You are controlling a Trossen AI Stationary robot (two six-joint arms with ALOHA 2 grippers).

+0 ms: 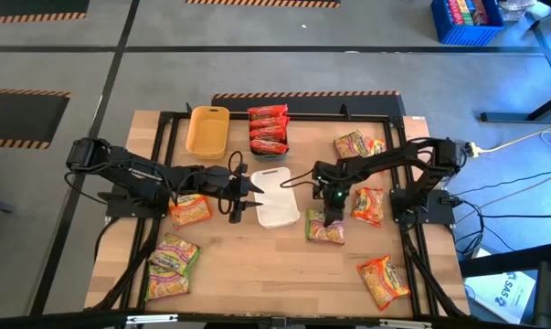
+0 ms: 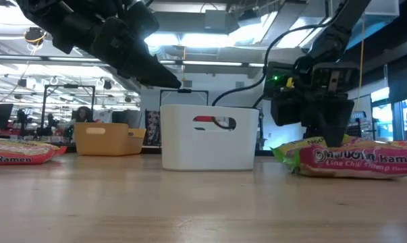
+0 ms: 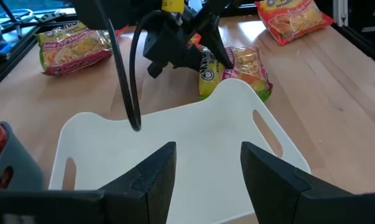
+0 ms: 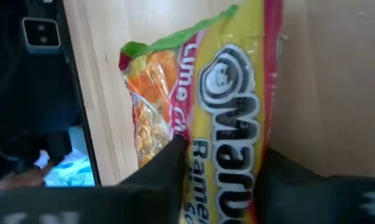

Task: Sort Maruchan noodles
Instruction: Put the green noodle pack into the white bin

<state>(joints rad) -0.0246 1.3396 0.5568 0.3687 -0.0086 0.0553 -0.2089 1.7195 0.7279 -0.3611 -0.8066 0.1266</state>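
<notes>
The right gripper (image 1: 331, 217) is down on the lime-chili packet (image 1: 325, 228), and the right wrist view shows its fingers (image 4: 168, 163) pinching the crinkly wrapper from both sides, so it is gripping that packet. The packet lies flat on the table (image 1: 266, 274), right of the table's middle and just beside the white tray (image 1: 277, 196), and the low view shows it still resting on the wood.

To do this step well, I judge the lift should be straight up and slow: the hold is on about the middle of a limp plastic wrapper, so the ends will likely droop and swing. The wrapper is slick, and a quick sideways move could let it slide out. It should rise high enough to clear the white tray's wall before travelling.

The left gripper (image 1: 241, 191) hangs over the left rim of the white tray, its fingers (image 3: 157, 176) standing apart and holding nothing. It sits close to the right arm's likely path, so the carry should keep clear of it.

Other noodle packets lie spread about: two green-pink ones (image 1: 173, 261) near the front-left corner, another (image 1: 190, 209) by the left arm, orange ones (image 1: 383, 279) toward the right edge, and red ones (image 1: 268, 130) stacked in a tray at the back edge beside the yellow tray (image 1: 207, 131)
</notes>
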